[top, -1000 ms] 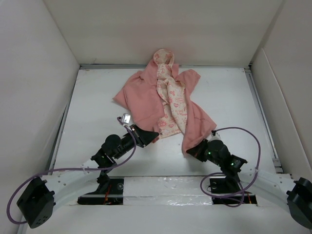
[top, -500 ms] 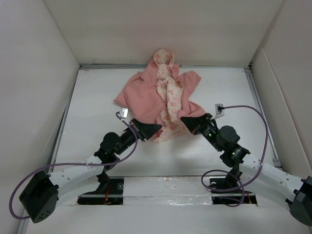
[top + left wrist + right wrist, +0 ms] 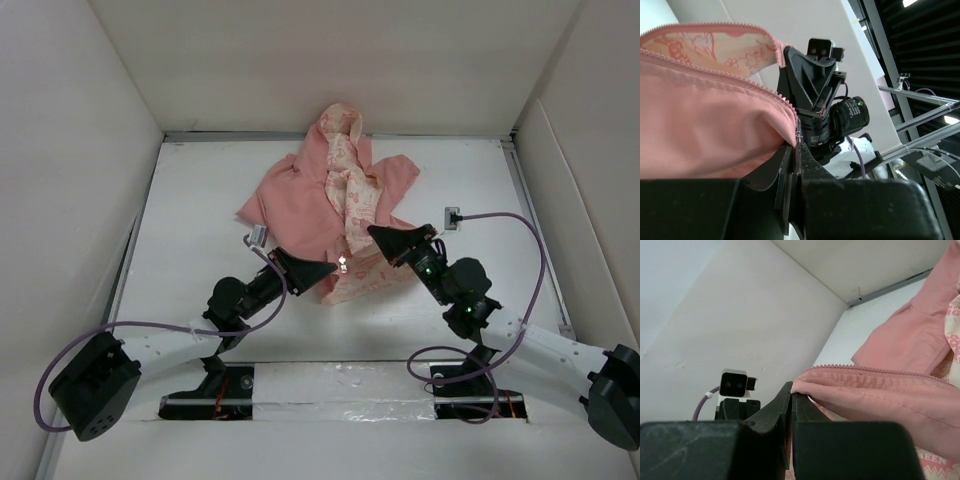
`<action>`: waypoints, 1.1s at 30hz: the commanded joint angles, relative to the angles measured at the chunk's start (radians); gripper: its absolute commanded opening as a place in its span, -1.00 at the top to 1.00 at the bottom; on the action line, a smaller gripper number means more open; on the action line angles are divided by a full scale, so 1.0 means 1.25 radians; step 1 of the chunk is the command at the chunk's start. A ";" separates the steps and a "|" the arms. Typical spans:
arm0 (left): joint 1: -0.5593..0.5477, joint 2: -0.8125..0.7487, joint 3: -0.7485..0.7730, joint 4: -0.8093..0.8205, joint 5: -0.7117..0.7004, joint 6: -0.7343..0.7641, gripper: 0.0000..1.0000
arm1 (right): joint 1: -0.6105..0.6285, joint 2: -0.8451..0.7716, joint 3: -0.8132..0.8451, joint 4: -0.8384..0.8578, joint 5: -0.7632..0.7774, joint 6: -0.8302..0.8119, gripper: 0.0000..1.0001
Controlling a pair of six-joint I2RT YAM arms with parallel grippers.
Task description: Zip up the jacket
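The salmon-pink jacket [image 3: 296, 196] lies on the white table [image 3: 190, 240] with its hood toward the back wall. A strip of cream printed lining [image 3: 357, 200] shows down its middle. My left gripper [image 3: 334, 268] is shut on the lower corner of the left front panel. In the left wrist view the jaws [image 3: 796, 146] pinch the fabric [image 3: 705, 135] beside the zipper teeth [image 3: 747, 86]. My right gripper [image 3: 373, 232] is shut on the right front panel's edge and holds it over the middle. In the right wrist view it [image 3: 792, 391] pinches a fold of fabric [image 3: 880, 395].
White walls close in the table on the left, back and right. A metal rail [image 3: 430, 134] runs along the back edge. A purple cable [image 3: 520, 225] loops off the right arm, another [image 3: 130, 330] off the left. The two grippers stand close together near the hem.
My right gripper has swung up and left from the near right, drawing the right front panel over the lining. The left gripper has shifted slightly right with its corner.
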 commanded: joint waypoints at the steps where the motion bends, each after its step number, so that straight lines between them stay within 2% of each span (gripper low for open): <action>1: 0.002 0.008 -0.003 0.178 0.043 -0.031 1.00 | 0.014 0.019 0.036 0.103 0.015 -0.028 1.00; 9: 0.002 0.052 0.009 0.235 0.056 -0.009 1.00 | 0.038 0.041 0.063 0.117 -0.001 -0.034 1.00; 19: 0.002 0.127 0.018 0.407 0.080 -0.003 1.00 | 0.045 0.078 0.073 0.157 -0.049 0.004 1.00; 25: 0.002 0.083 0.074 0.346 0.102 0.078 1.00 | 0.045 0.088 0.111 0.159 -0.058 -0.016 1.00; 30: 0.002 -0.013 0.104 0.270 0.085 0.176 1.00 | 0.045 0.080 0.163 0.140 -0.057 -0.027 1.00; 33: 0.002 -0.034 0.098 0.284 0.070 0.193 1.00 | 0.045 0.081 0.180 0.129 -0.075 -0.025 1.00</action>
